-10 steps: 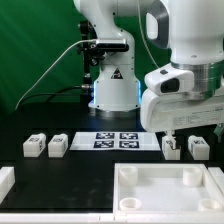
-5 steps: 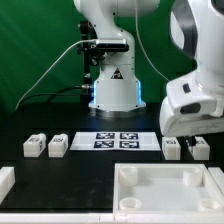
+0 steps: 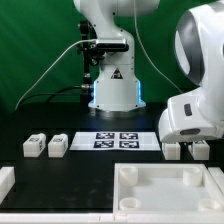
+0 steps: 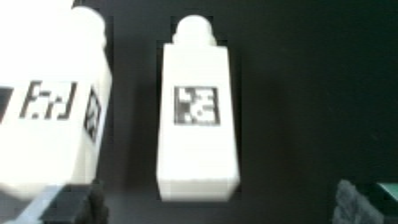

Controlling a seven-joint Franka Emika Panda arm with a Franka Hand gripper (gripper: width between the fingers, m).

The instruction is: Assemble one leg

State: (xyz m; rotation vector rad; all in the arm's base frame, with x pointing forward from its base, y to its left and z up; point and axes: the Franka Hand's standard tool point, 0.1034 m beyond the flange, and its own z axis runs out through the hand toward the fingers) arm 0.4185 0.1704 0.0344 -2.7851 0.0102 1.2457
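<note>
From where I stood, the left pair of legs (image 3: 33, 145) sat side by side at the exterior view's middle left, well away from the arm and apparently kept for later. In the middle lay the marker board (image 3: 115, 140), flat on the dark table. At the right edge the arm's bulky white wrist hung low over another two blocks, hiding part of them. The wrist view explained why: the leg (image 4: 199, 110) lay lengthwise, centred under the camera, its neighbour (image 4: 54, 100) just beside it but apart. The gripper (image 4: 217, 205) was spread wide, a dark fingertip showing on each side and nothing held; I judged it was lining up to straddle that one leg. The tray (image 3: 165, 178) waited at lower right, presumably to receive it.
</note>
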